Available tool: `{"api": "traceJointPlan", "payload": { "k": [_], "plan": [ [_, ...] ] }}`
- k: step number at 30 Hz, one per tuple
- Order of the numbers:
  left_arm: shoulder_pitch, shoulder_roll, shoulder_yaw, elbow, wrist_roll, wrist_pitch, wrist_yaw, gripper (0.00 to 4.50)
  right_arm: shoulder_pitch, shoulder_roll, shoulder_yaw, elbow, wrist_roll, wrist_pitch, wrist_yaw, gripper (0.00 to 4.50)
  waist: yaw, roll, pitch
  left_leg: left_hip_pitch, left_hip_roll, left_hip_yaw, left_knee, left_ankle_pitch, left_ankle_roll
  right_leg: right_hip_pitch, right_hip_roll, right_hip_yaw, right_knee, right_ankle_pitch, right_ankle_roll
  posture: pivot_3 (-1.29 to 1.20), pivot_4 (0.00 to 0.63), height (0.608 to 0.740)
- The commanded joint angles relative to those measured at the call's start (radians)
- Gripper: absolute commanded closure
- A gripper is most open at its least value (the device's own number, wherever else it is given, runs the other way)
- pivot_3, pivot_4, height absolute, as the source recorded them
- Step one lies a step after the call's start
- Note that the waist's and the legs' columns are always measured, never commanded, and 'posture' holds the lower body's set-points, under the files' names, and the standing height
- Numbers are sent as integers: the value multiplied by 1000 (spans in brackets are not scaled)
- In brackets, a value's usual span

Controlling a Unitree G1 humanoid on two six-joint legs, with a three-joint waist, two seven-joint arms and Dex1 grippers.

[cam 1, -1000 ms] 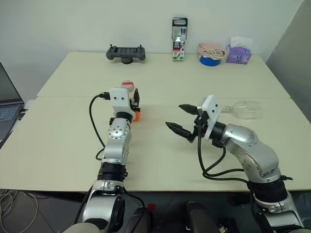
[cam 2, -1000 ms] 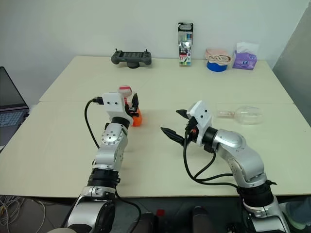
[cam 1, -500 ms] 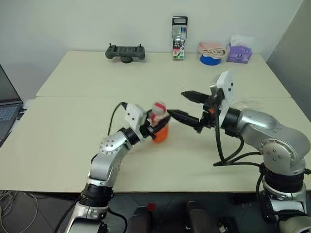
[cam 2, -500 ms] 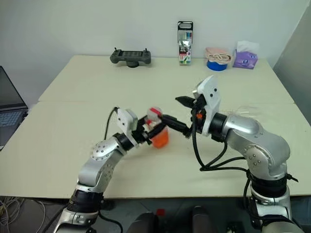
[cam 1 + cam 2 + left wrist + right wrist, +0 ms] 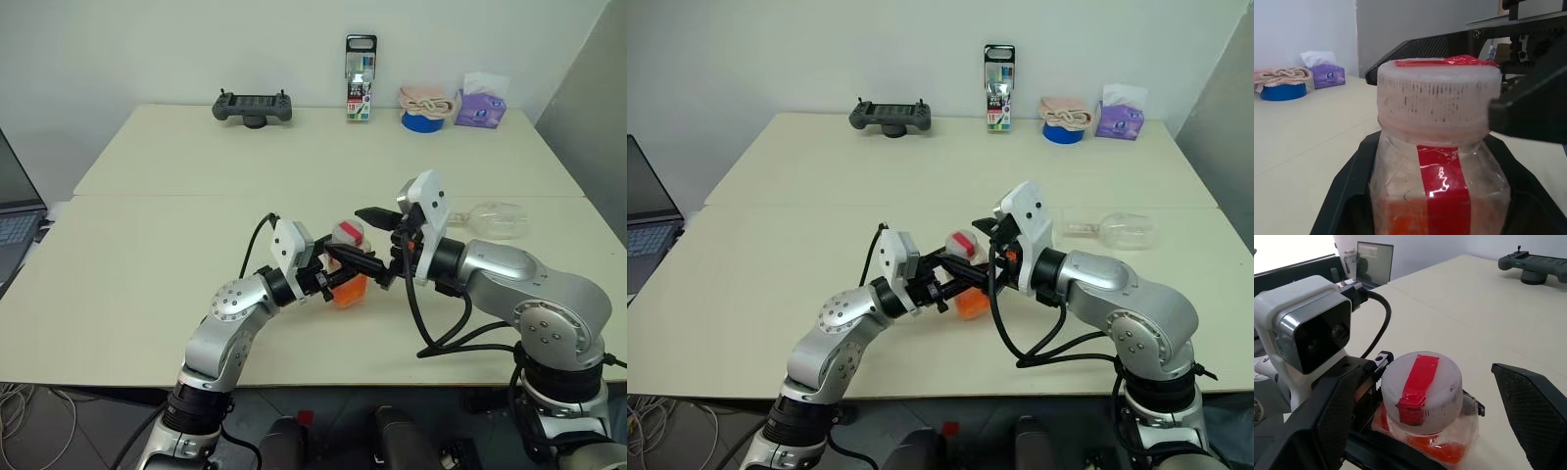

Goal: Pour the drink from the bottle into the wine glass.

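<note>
At frame centre, the left gripper [image 5: 328,281] is clamped on the bottle [image 5: 347,262]; the right gripper [image 5: 360,238], fingers spread wide, flanks its cap. Right of them, the wine glass [image 5: 496,220] lies on the cream table [image 5: 147,264], pale wall behind.

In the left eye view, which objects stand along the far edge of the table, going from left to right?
Black controller → pack of markers → blue tape roll with a beige cloth on top → purple tissue box.
</note>
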Motion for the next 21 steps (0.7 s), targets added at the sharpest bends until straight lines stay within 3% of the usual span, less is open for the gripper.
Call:
{"api": "traceJointPlan", "payload": {
  "k": [1,3,13,18,21],
  "plan": [
    [-7,-9,-3,-41,8,-23,12,2374,-11,-4,-24,-40,19,-10,-11,624,0,0,0,0,0,0,0,0,0,0,0,0,0,0,0,0,150,740],
    [-6,-9,-5,-37,17,-27,15,2374,-13,-15,-13,-41,14,-9,-11,1282,0,0,0,0,0,0,0,0,0,0,0,0,0,0,0,0,150,740],
    [6,-3,-13,-32,46,-44,11,2374,-15,-25,-5,-36,6,-21,-22,1327,0,0,0,0,0,0,0,0,0,0,0,0,0,0,0,0,150,740],
    [6,-3,-11,-29,53,-45,10,2374,-18,-29,-5,-29,-11,-32,-29,2549,0,0,0,0,0,0,0,0,0,0,0,0,0,0,0,0,150,740],
    [7,2,-13,-26,58,-47,4,2374,-16,-61,-5,-22,-16,-42,0,2630,0,0,0,0,0,0,0,0,0,0,0,0,0,0,0,0,150,740]
  ]
}}
